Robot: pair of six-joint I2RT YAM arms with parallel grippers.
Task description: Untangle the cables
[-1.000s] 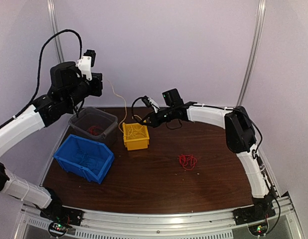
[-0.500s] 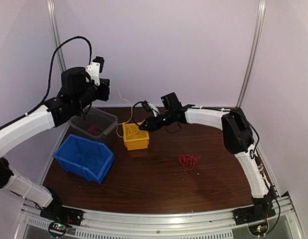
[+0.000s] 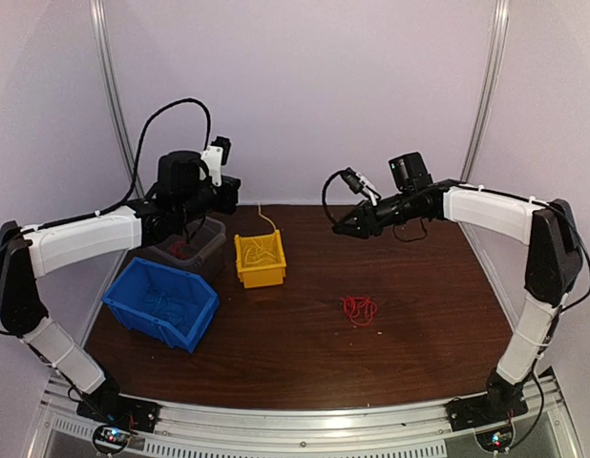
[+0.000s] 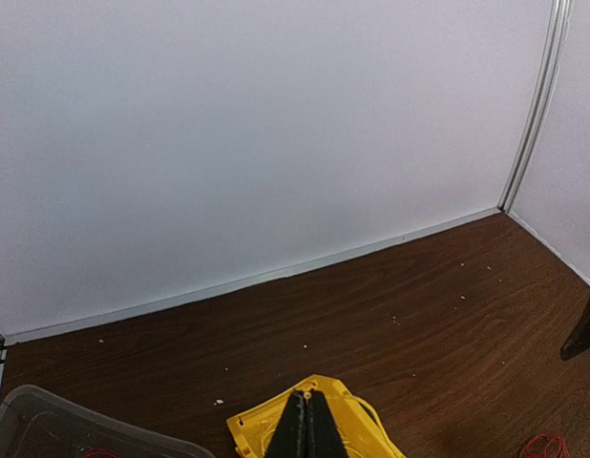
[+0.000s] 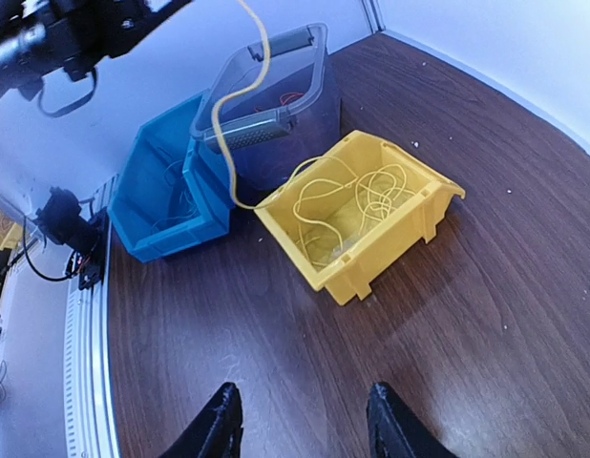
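With my right pincer (image 5: pixel 300 425), spread and empty, pulling back toward 2 o'clock and my left pincer (image 4: pixel 307 426), pressed together, swinging over the yellow bin (image 5: pixel 371 262) at 11 o'clock, the yellow cable (image 5: pixel 371 186) is settling into it, so I'm judging the red tangle (image 3: pixel 360 309), at 3 o'clock on the desk (image 3: pixel 276 353), next.
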